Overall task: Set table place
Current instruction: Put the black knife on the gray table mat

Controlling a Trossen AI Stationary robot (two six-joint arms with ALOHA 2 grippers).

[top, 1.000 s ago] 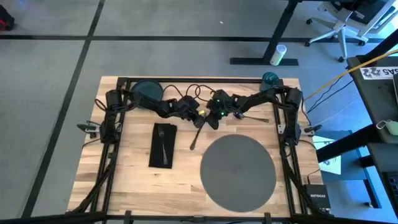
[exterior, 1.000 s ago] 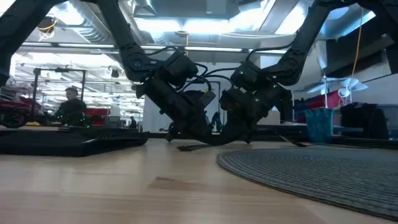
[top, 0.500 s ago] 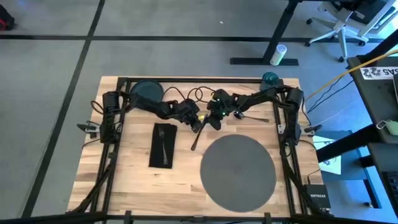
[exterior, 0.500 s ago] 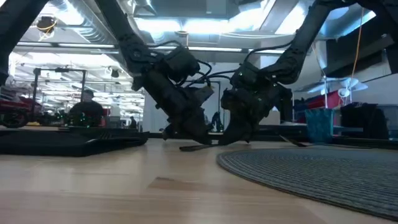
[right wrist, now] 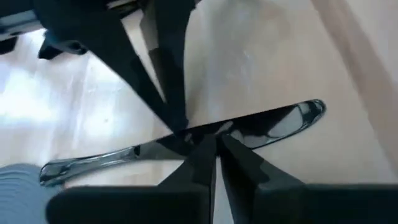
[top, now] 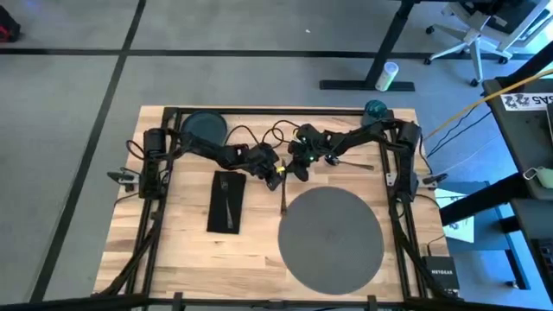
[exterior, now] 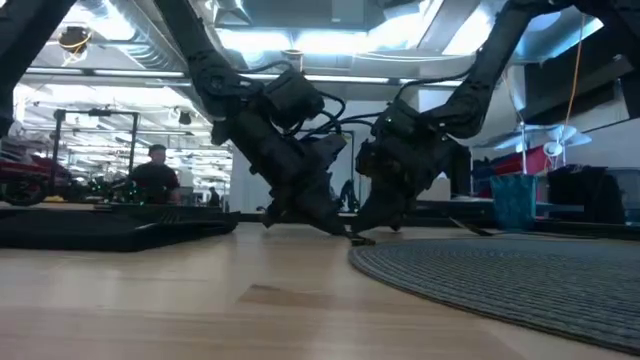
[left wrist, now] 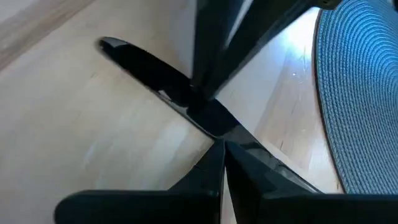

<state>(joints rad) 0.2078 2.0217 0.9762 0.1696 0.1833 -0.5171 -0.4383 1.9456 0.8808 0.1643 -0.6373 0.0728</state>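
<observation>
The metal knife (top: 283,195) lies on the table (top: 190,250) just left of the round grey placemat (top: 331,226), pointing near to far. My left gripper (top: 278,170) and my right gripper (top: 291,168) meet over its far half, both shut on it. A fork (top: 227,197) rests on the black napkin (top: 226,214). At the far left stands the dark plate (top: 205,126), at the far right the teal cup (top: 375,109). A spoon (top: 356,162) lies under the right arm. My left gripper pinches the knife near its middle (left wrist: 231,138) between its two fingertips, slanting down from the table's left, fingers across the knife. The knife's near end (exterior: 361,240) rests on the table. My right gripper pinches the knife (right wrist: 198,135) close beside the left fingers (right wrist: 177,118), slanting down from the right, fingers across it.
The two arms cross the table's far half, their cables looped between them (top: 275,131). Bare wood lies near the napkin and in front of it. Black rails (top: 145,233) run along both sides of the table.
Both grippers have shifted a little toward the placemat and the near edge. The knife has turned about: its near end has swung toward the right, from a slant to pointing straight near to far beside the placemat's left edge.
</observation>
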